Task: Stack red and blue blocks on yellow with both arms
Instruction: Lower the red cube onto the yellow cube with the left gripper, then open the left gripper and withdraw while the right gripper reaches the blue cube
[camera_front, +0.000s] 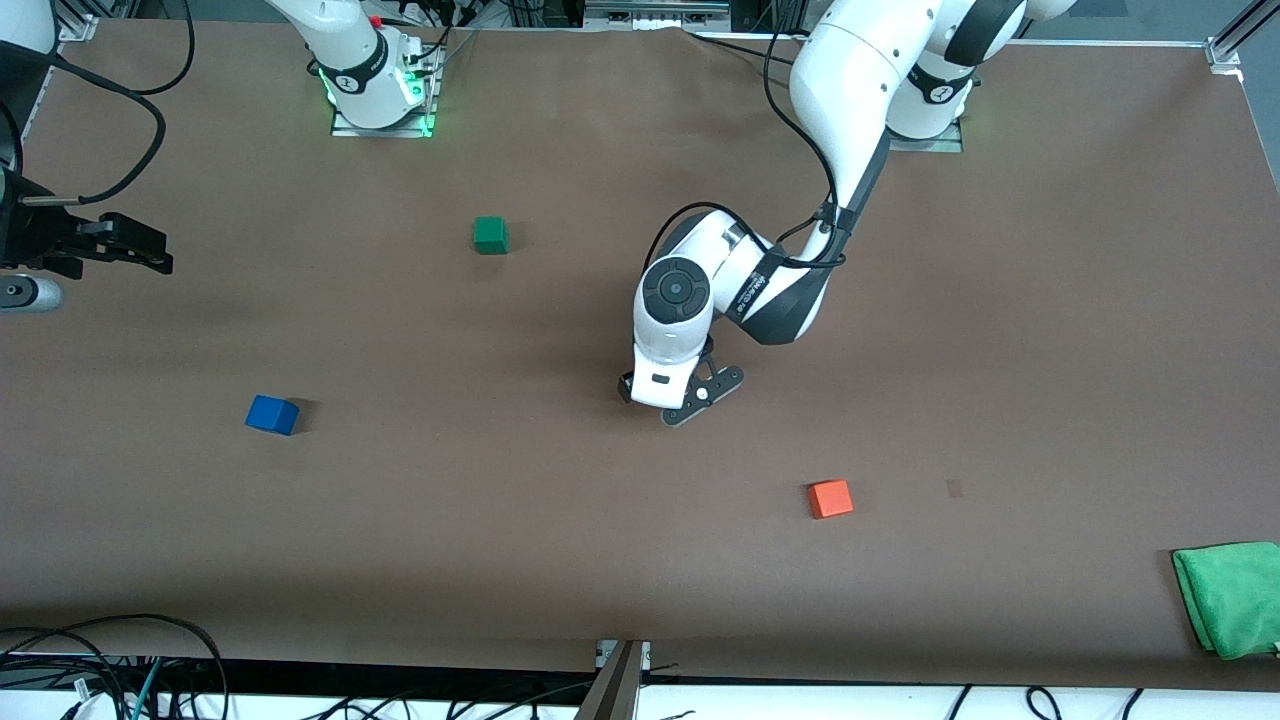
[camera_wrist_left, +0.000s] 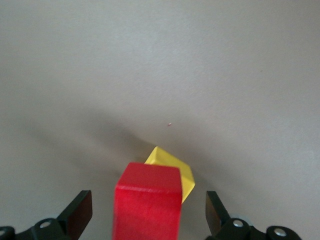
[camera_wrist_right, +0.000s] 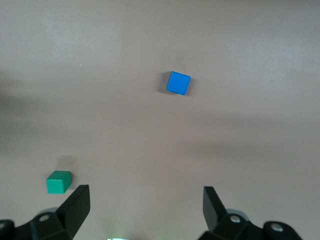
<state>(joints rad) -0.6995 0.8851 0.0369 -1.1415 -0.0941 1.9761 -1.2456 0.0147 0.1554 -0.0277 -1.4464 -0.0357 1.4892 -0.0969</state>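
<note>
In the left wrist view the red block (camera_wrist_left: 147, 202) rests on top of the yellow block (camera_wrist_left: 176, 172), turned at an angle to it. My left gripper (camera_wrist_left: 148, 206) stands open around the red block, with a gap on each side between the block and the fingers. In the front view the left arm's hand (camera_front: 672, 345) over mid-table hides both blocks. The blue block (camera_front: 272, 414) (camera_wrist_right: 178, 83) lies alone toward the right arm's end. My right gripper (camera_front: 150, 252) (camera_wrist_right: 145, 200) hangs open in the air at that end, holding nothing.
A green cube (camera_front: 490, 235) (camera_wrist_right: 59, 182) sits farther from the front camera than the blue block. An orange cube (camera_front: 830, 498) lies nearer to the camera, toward the left arm's end. A green cloth (camera_front: 1230, 597) lies at that end's near corner.
</note>
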